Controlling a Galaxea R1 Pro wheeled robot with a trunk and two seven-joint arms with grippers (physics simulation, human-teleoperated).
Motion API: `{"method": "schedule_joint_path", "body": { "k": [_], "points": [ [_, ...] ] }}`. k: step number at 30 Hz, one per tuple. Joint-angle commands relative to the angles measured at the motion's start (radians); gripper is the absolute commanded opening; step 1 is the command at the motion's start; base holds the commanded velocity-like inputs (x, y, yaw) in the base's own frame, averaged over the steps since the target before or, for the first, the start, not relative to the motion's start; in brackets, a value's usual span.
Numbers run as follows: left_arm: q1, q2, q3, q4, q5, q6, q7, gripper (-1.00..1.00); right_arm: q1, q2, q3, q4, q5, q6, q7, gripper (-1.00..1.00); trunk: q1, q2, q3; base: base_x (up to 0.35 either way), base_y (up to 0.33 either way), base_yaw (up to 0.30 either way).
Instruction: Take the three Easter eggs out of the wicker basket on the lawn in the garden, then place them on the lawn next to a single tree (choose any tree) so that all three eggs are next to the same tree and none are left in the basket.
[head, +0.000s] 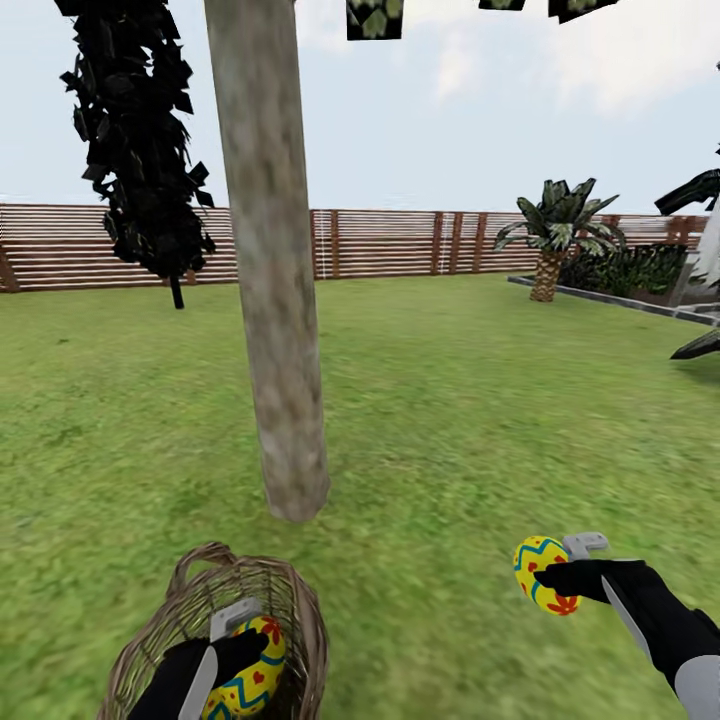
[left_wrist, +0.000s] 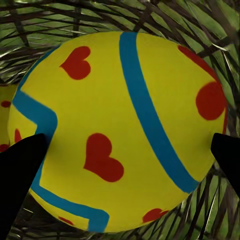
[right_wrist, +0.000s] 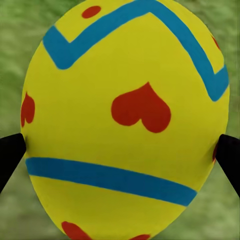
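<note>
We see our two arms low at the front of the head view. Our right arm reaches forward from the lower right corner, and its gripper (head: 553, 573) is clamped on an Easter egg (head: 541, 574), held clear above the lawn (head: 450, 400); in the right wrist view the dark fingertips (right_wrist: 10, 157) press both sides of that egg (right_wrist: 125, 120). Our left arm dips into the wicker basket (head: 160, 625), which sits on the grass just in front of the tree (head: 275, 300), and our left gripper (head: 240, 645) is closed on a second egg (head: 250, 670) inside it. The left wrist view shows this egg (left_wrist: 120, 130) between the fingertips (left_wrist: 20, 170), with the edge of a third egg (left_wrist: 6, 110) beside it against the weave (left_wrist: 150, 15). Farther off stand a dark narrow tree (head: 140, 140), a short palm (head: 555, 235) and a slatted fence (head: 400, 243) under a pale sky.
</note>
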Motion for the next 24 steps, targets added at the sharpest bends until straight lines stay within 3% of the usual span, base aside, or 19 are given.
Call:
{"method": "schedule_joint_path", "body": {
  "k": [1,24],
  "points": [
    [0.0,-0.001,0.004,-0.001,0.008,0.006,-0.001,-1.0,0.0,-0.001,0.001,-0.002,0.004,0.005,0.004,-1.0,-0.001,0.0,0.003,0.0,0.0,0.0],
    [0.0,-0.003,0.002,0.002,0.006,0.005,-0.002,-1.0,0.0,-0.001,0.001,-0.001,0.004,0.005,0.004,-1.0,-0.011,0.005,0.092,0.0,0.0,0.0]
  ]
}}
